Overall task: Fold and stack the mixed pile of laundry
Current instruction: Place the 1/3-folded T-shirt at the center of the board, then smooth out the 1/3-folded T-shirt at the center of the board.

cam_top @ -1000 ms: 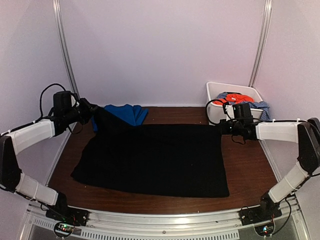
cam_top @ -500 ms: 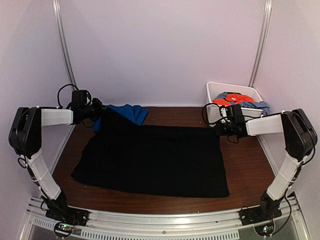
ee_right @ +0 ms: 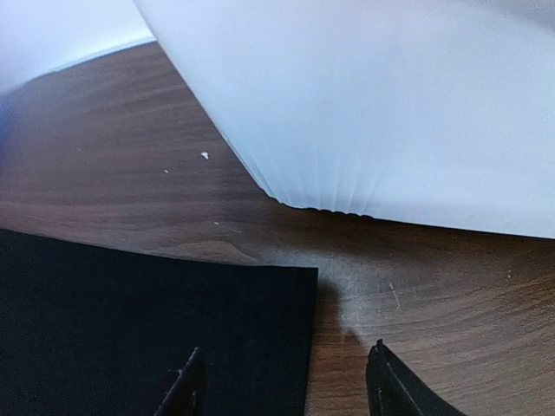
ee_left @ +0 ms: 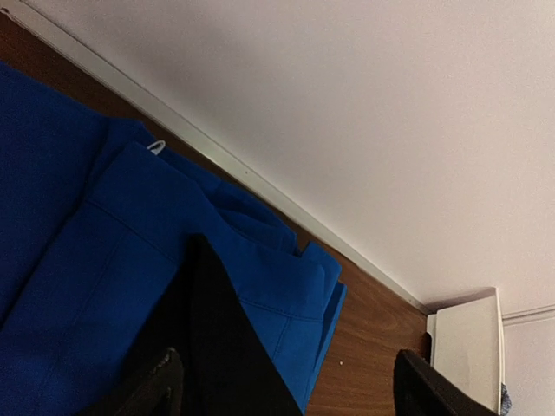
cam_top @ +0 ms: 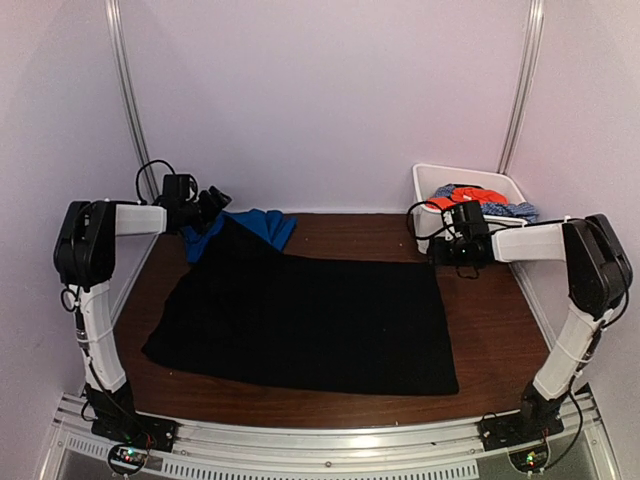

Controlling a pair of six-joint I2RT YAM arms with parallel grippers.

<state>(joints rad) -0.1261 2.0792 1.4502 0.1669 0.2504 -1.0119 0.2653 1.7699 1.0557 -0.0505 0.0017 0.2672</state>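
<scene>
A large black garment (cam_top: pixel 300 320) lies spread flat across the middle of the table. Its far-left corner (ee_left: pixel 208 347) rests on a folded royal-blue garment (cam_top: pixel 258 226) (ee_left: pixel 87 260) at the back left. My left gripper (cam_top: pixel 215 198) (ee_left: pixel 290 399) hovers open over that corner, jaws wide apart and holding nothing. My right gripper (cam_top: pixel 443 250) (ee_right: pixel 286 390) is open above the black garment's far-right corner (ee_right: pixel 130 329), which lies flat on the wood. An orange-red garment (cam_top: pixel 465 197) and a blue-white speckled one (cam_top: pixel 520 210) sit in the tub.
The white plastic tub (cam_top: pixel 425 180) (ee_right: pixel 390 104) stands at the back right, just beyond the right gripper. Bare brown tabletop (cam_top: pixel 495 330) shows to the right of the black cloth. White walls close in the back and both sides.
Both grippers lowered the black garment's far corners, then opened and let go. The cloth now lies flat.
</scene>
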